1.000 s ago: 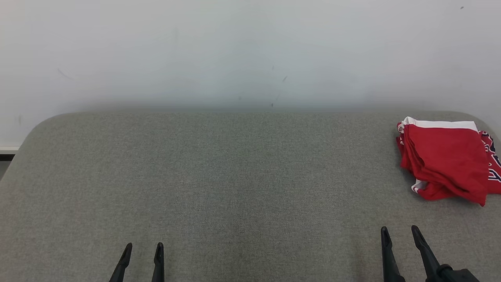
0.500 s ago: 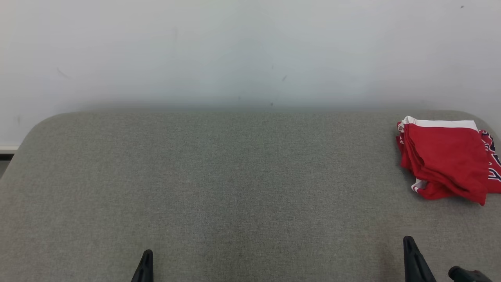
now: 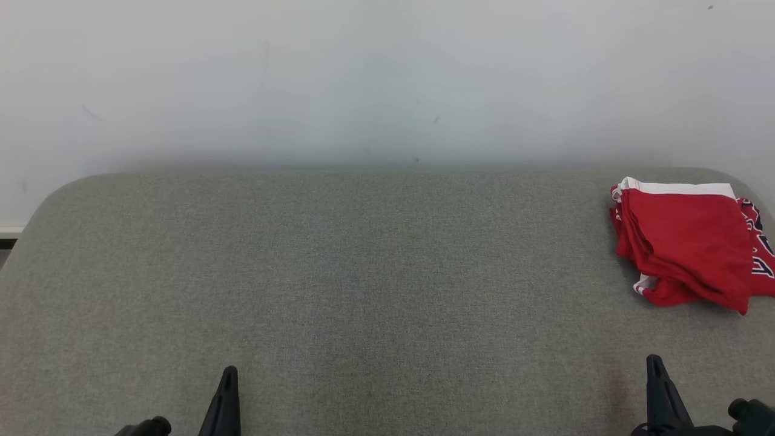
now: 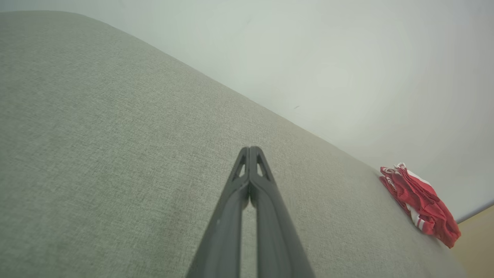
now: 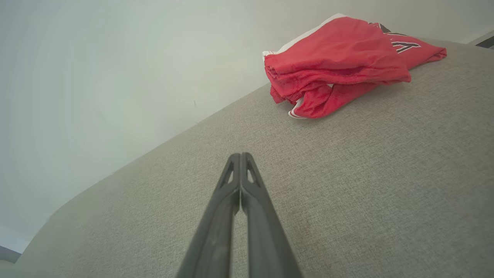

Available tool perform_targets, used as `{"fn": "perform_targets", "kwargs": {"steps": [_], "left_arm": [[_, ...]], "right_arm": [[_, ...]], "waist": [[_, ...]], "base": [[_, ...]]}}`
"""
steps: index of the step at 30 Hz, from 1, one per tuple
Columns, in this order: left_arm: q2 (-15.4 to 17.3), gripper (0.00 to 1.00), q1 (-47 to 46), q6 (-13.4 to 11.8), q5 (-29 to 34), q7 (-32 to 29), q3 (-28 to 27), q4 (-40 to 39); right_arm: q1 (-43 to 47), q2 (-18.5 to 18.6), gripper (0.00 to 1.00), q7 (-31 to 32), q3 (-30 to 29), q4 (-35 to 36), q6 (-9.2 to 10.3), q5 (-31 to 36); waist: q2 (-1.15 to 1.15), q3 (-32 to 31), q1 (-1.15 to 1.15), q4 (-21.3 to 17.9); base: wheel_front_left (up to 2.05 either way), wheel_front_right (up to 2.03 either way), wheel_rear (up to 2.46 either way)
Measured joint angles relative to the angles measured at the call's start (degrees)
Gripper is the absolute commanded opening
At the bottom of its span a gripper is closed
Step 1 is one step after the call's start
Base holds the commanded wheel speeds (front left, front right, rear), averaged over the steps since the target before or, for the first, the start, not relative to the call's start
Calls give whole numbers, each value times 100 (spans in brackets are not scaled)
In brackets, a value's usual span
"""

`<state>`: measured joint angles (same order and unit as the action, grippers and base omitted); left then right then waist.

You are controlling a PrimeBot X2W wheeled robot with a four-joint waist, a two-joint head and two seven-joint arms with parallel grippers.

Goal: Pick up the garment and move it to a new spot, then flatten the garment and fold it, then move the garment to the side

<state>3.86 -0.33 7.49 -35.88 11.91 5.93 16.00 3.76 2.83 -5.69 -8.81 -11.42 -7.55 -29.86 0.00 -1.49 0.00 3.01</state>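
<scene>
Garment (image 3: 684, 242): red, with a white band along its far side and dark lettering on the part nearest the bench's right edge. It lies bundled in loose stacked folds at the far right corner of the bench (image 3: 363, 272), reaching out to the right edge. A red-and-white striped hem pokes out at its near left side. It lies apart from both grippers.

Bench: grey woven fabric top with rounded far corners, its far edge close against a pale wall (image 3: 363, 79).

Right gripper (image 3: 652, 361): at the near edge, toward the right corner, well apart from the garment, which sits farther back. The right wrist view shows the two dark fingers pressed together tip to tip, closed on themselves.

Left gripper (image 3: 229, 370): at the near edge, left of centre, with most of the bench's width between it and the garment. The left wrist view shows its fingers likewise together at the tips, gripping only each other.

Both grippers point toward the far edge. The tips hang clear above the fabric.
</scene>
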Motion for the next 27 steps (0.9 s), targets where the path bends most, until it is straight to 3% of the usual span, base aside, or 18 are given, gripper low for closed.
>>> {"fn": "perform_targets", "kwargs": {"steps": [27], "left_arm": [[-32,0,-641,1,-2171,-293,209,352]], "right_arm": [[-453,1,0,829,-595,-200,0,-2115]], "waist": [[0,41,0,-80]], "base": [[0,0,0]]}}
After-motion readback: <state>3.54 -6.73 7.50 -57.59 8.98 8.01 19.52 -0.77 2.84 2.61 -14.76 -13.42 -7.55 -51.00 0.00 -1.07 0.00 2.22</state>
